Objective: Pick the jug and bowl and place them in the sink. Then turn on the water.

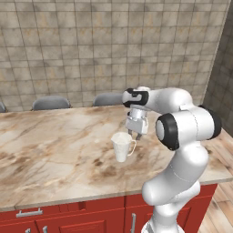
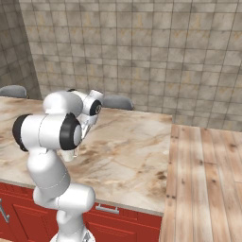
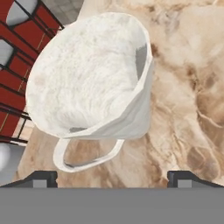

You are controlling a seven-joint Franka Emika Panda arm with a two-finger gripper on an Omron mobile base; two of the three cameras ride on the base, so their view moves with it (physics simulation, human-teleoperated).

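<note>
I see the gripper (image 1: pixel 136 134) spread wide just above the jug's (image 1: pixel 122 146) handle (image 3: pixel 85 156); its fingertips are mostly cut off in the hand view.

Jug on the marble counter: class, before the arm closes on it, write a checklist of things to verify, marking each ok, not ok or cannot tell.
1. Jug upright on the marble counter: ok.
2. Pincer open: ok.
3. Pincer above the jug's handle side, in the hand view: ok.
4. Fingertips straddling the handle: ok.
5. Pincer low enough to grip: cannot tell.
6. Jug already held: not ok.
</note>
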